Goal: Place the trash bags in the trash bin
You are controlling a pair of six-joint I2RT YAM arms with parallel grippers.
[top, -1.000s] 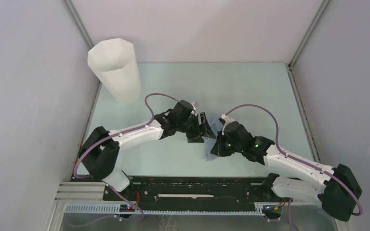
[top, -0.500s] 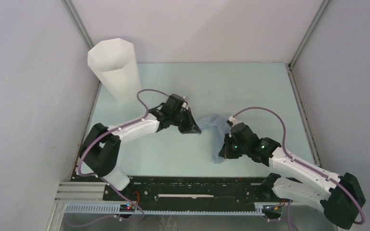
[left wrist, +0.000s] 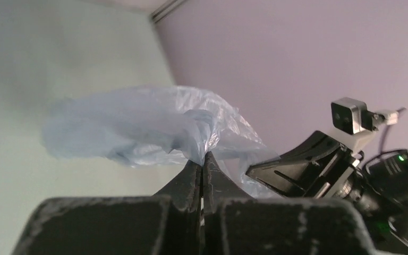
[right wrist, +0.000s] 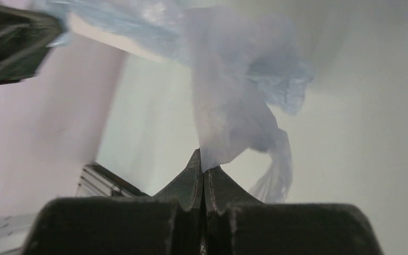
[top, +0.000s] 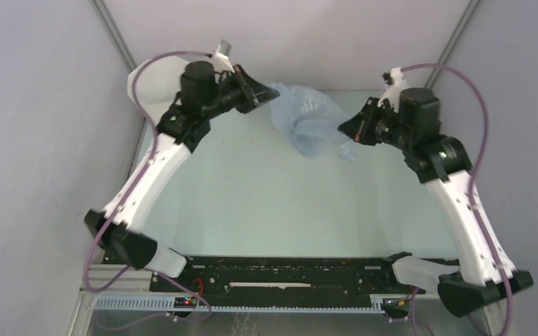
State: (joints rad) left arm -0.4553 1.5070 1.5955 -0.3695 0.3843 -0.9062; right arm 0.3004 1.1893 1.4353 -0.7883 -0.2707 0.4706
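Two holds: the left pincer (top: pixel 258 98) and the right pincer (top: pixel 343 128) are both clamped tight on the same trash bag (top: pixel 308 122).
Left pincer: its fingertips are pressed together on a twisted, bunched edge of the bag. It sits just right of the trash bin (top: pixel 143 84), level with the bin's upper part, and points away from it.
Right pincer: its jaws are squeezed together on a thin fold of the film. It is well to the right of the bin, on the far side of the bag, and points back toward the bin.
Trash bag: pale blue, crinkly and translucent. It is strung between the two pincers to the right of the bin, not in it. Its middle sags and a loose tail hangs near the right pincer. In both wrist views it looks lifted clear of the worktop (top: pixel 266 203).
Trash bin: translucent white and upright, at the worktop's far left corner. Most of it is hidden behind the left arm (top: pixel 155 164), and the view into its opening is blocked.
Arms: both reach up and forward, bent toward each other, with a purple cable (top: pixel 150 66) looping over the left one near the bin.
Worktop: pale green, with grey walls behind and beside the bin.
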